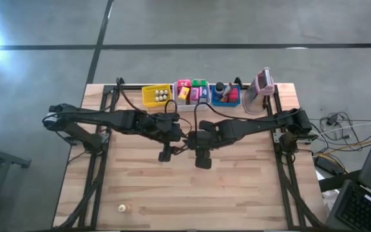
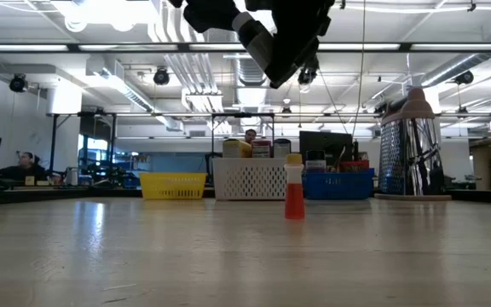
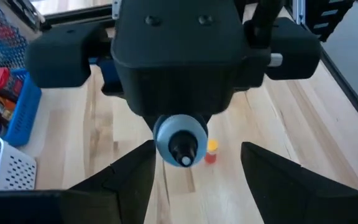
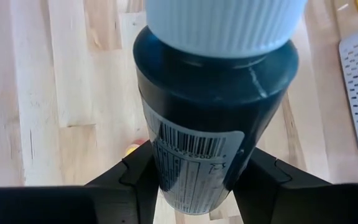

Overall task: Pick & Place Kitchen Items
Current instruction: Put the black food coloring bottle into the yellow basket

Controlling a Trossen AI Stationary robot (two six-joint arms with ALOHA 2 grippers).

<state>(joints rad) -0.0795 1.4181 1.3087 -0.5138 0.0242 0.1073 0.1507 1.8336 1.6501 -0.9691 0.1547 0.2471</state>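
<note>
Dark bottle [image 4: 197, 124] w/ white ribbed cap is clamped in right hand [image 1: 203, 159], held above mid desk [image 1: 237, 193]. Left hand [image 1: 165, 154] just beside it, fingers spread, empty. Small red bottle [image 2: 294, 194] stands on desk below.

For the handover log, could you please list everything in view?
Yellow bin, white bin, blue bin: one each, row at the far edge.
Packets: several, pink and green, in the white bin.
Grater: one, pink-topped, right of the blue bin.
Small bottle: one, red with a yellow cap, mid-table.
Small piece: one, whitish-orange, near-left.
Table: one, light wood.
Dark bottle: one, pale ribbed cap, held.
Left gripper: open, empty, mid-table.
Right gripper: shut on the dark bottle.
</note>
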